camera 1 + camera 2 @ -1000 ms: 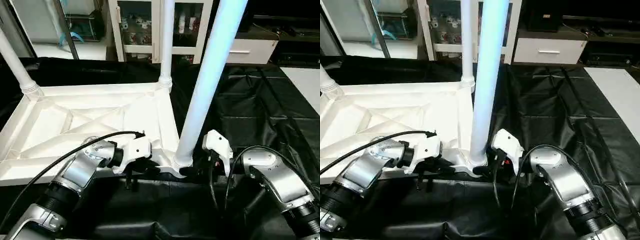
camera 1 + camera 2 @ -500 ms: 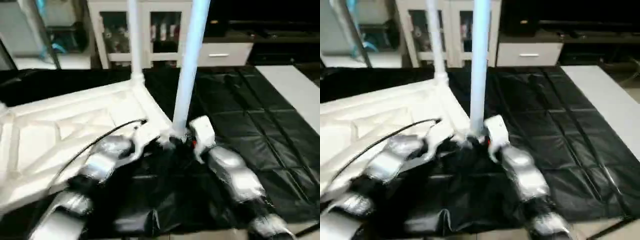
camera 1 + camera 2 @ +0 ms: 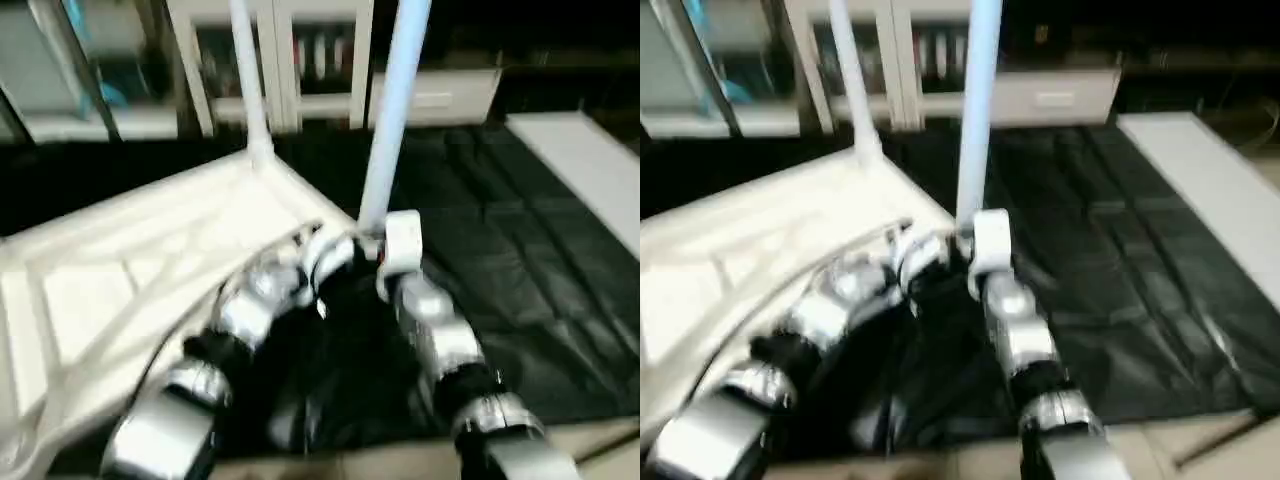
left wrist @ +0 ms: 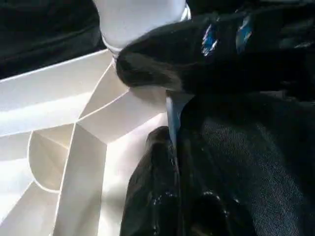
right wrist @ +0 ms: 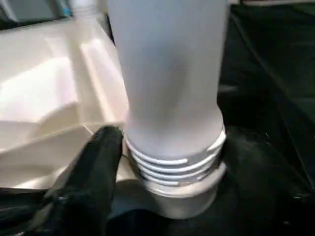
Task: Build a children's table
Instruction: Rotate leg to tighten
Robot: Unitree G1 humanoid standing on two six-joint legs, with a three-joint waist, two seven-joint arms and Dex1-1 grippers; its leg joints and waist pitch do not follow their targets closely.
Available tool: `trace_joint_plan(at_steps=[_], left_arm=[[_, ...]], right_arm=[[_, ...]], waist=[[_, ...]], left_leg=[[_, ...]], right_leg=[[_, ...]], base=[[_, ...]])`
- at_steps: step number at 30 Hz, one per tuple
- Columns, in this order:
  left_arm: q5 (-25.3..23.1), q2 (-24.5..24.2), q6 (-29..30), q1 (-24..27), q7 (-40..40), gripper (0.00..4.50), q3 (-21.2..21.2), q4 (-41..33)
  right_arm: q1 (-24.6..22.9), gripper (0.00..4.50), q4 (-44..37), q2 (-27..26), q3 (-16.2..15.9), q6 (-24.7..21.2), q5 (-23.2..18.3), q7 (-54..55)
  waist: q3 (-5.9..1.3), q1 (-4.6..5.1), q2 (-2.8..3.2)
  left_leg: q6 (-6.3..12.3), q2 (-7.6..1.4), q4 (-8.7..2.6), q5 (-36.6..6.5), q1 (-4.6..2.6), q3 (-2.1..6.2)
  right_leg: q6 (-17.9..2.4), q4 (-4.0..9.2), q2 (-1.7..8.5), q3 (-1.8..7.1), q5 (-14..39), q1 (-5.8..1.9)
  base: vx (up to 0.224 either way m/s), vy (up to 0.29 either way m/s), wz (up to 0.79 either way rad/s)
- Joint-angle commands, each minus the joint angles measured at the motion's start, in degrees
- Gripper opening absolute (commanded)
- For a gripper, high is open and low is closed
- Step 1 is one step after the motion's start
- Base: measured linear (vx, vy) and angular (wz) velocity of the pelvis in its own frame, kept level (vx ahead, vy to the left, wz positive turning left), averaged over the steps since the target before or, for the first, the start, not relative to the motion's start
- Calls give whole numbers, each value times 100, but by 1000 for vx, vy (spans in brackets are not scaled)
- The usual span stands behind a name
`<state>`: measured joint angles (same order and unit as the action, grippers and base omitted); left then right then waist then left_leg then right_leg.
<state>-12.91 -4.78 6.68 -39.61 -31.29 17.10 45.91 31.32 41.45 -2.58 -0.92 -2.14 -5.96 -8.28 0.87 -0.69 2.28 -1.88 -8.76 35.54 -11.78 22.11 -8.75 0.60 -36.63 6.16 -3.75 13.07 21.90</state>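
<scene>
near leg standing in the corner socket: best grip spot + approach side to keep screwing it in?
Judging by the pose: grip the near leg low on its round shaft, just above the threaded collar, coming from the open black-covered side; the tabletop ribs block the other side.

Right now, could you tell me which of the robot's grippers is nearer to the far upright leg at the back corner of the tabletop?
Left, narrowly. The left gripper sits on the tabletop side, below the far leg; the right gripper is beside the near leg, further across.
</scene>
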Motion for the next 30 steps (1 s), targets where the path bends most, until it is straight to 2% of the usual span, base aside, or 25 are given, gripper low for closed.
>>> trace_joint_plan(at_steps=[1, 3, 6, 7, 8, 9, 10, 11, 12, 15, 16, 17, 18, 23, 26, 27, 30], left_arm=[[160, 68, -361, 263, -361, 0, 162, 160], [181, -27, -412, 299, -550, 0, 180, 102], [178, -102, -444, 341, -709, 0, 191, 31], [262, -343, -490, 488, -1287, 0, 267, -280], [317, -443, -463, 555, -1524, 0, 295, -431], [382, -571, -476, 638, -1808, 0, 341, -621], [382, -571, -476, 638, -1808, 0, 341, -621], [510, -747, -492, 766, -2226, 0, 407, -910], [559, -825, -482, 820, -2386, 0, 431, -1030], [677, -1176, -402, 979, -2946, 0, 539, -1453], [689, -1217, -397, 993, -3014, 0, 554, -1496], [756, -1409, -389, 1064, -3342, 0, 625, -1702], [817, -1526, -369, 1126, -3552, 0, 643, -1879], [897, -1671, -210, 1201, -3842, 0, 636, -2170], [916, -1727, -158, 1211, -3941, 0, 664, -2258], [944, -1756, -113, 1210, -3992, 0, 694, -2326], [953, -1770, -100, 1206, -4025, 0, 721, -2356]], right_arm=[[-49, 373, -488, -11, -183, 33, -119, -450], [-191, 386, -782, 141, -217, -48, -143, -609], [-307, 416, -1009, 275, -256, -116, -144, -807], [-645, 416, -1725, 704, -377, -559, -272, -1408], [-773, 427, -2007, 893, -429, -766, -325, -1640], [-910, 435, -2314, 1126, -505, -1008, -396, -1934], [-910, 442, -2314, 1126, -505, -1008, -396, -1934], [-1068, 442, -2671, 1474, -633, -1268, -465, -2365], [-1141, 447, -2826, 1635, -693, -1351, -482, -2561], [-1452, 447, -3474, 2482, -961, -1641, -606, -3570], [-1488, 447, -3544, 2574, -983, -1673, -640, -3653], [-1659, 447, -3850, 3003, -1083, -1779, -799, -4229], [-1763, 447, -4037, 3268, -1139, -1868, -869, -4527], [-1780, 447, -4246, 3506, -1231, -2119, -897, -4843], [-1628, 447, -4107, 3411, -1266, -2147, -876, -4816], [-1448, 447, -3889, 3275, -1351, -2037, -780, -4763], [-1324, 447, -3736, 3199, -1429, -1979, -718, -4738]], waist=[[-194, 26, -111], [-186, 24, -109], [-199, 8, -107], [-192, -24, -104], [-201, -70, -107], [-210, -99, -104], [-222, -122, -99], [-220, -127, -94], [-206, -135, -99], [-214, -149, -100], [-220, -173, -95], [-213, -165, -92], [-216, -180, -96], [-201, -174, -109], [-200, -177, -108], [-199, -176, -63], [-205, -160, -94]], left_leg=[[539, -372, -526, -1405, -75, 80], [424, -390, -549, -1553, -79, 50], [361, -408, -571, -1423, -109, 5], [422, -408, -574, -1280, -113, -7], [476, -434, -570, -1160, -112, -16], [560, -440, -567, -911, -78, -18], [587, -442, -558, -787, -79, -14], [614, -438, -555, -794, -83, -34], [578, -439, -573, -912, -70, -32], [544, -462, -578, -976, -90, -33], [547, -472, -573, -970, -106, -38], [557, -471, -579, -960, -109, -48], [598, -486, -579, -871, -96, -47], [553, -479, -579, -906, -109, -68], [477, -477, -580, -884, -122, -80], [423, -477, -586, -887, -121, -75], [346, -476, -580, -887, -134, -93]], right_leg=[[-1550, 529, 283, 230, 508, -215], [-1401, 584, 298, 251, 943, -200], [-1298, 616, 283, 257, 964, -173], [-1270, 618, 268, 262, 806, -184], [-1236, 602, 279, 266, 658, -211], [-1223, 570, 286, 259, 404, -235], [-1216, 547, 270, 251, 264, -253], [-1280, 541, 274, 259, 172, -195], [-1286, 539, 272, 253, 266, -223], [-1320, 534, 269, 250, 162, -220], [-1316, 531, 267, 249, 129, -224], [-1352, 530, 269, 253, 67, -208], [-1356, 512, 276, 253, -98, -230], [-1481, 524, 283, 254, -6, -203], [-1525, 517, 281, 259, 20, -192], [-1552, 508, 284, 253, 13, -190], [-1555, 499, 271, 254, -37, -191]], base=[[0, 0, 0], [0, 0, 0], [0, 0, 0], [0, 0, 0], [0, 0, 0], [0, 0, 0], [0, 0, 0], [0, 0, 0], [0, 0, 0], [0, 0, 0], [0, 0, 0], [0, 0, 0], [0, 0, 0], [0, 0, 0], [0, 0, 0], [0, 0, 0], [0, 0, 0]])
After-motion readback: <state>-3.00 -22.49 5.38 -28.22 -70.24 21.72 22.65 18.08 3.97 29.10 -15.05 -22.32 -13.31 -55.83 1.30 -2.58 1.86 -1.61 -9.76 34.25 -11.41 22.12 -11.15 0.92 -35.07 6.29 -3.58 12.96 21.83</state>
